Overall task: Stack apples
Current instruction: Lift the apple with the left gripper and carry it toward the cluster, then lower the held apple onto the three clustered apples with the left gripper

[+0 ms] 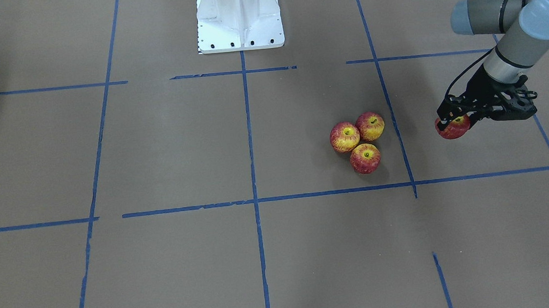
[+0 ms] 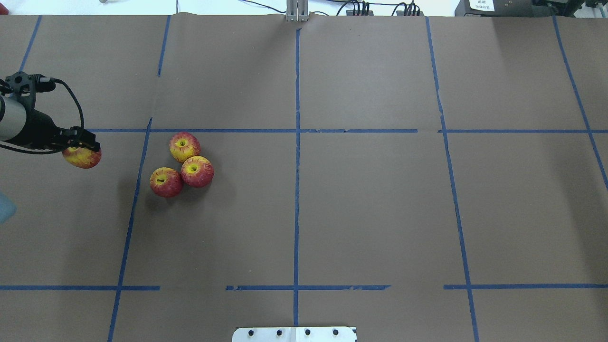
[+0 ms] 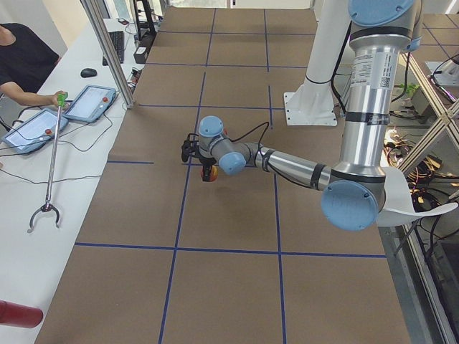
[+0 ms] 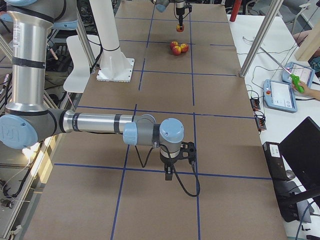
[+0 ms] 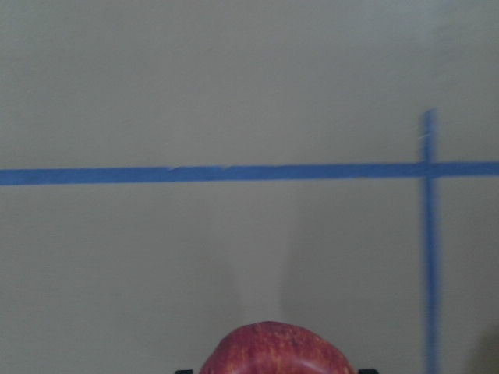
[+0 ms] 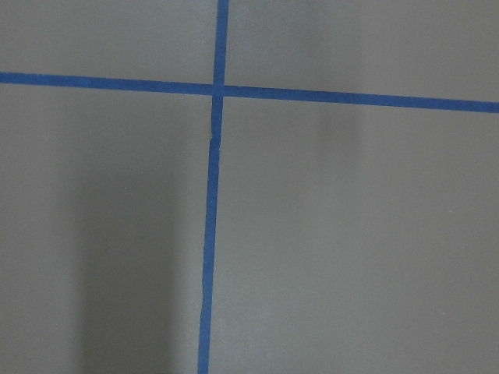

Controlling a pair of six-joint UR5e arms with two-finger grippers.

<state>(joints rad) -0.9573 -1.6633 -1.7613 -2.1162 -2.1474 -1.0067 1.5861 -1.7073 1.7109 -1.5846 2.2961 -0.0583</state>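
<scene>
Three apples sit touching in a tight cluster on the brown table: one (image 1: 344, 136), one (image 1: 370, 126) and one (image 1: 365, 158). They also show in the overhead view, one (image 2: 184, 147), one (image 2: 197, 171) and one (image 2: 166, 182). My left gripper (image 1: 453, 123) is shut on a fourth apple (image 1: 455, 129) and holds it above the table, to the side of the cluster across a blue tape line. This held apple shows in the overhead view (image 2: 82, 157) and at the bottom edge of the left wrist view (image 5: 273, 352). My right gripper (image 4: 170, 172) hangs over the table far from the apples; I cannot tell whether it is open or shut.
The robot's white base (image 1: 239, 15) stands at the middle of the table's robot side. Blue tape lines (image 2: 297, 142) divide the table into squares. An operator at the side bench holds a long grabber tool (image 3: 49, 165) near tablets (image 3: 90, 102).
</scene>
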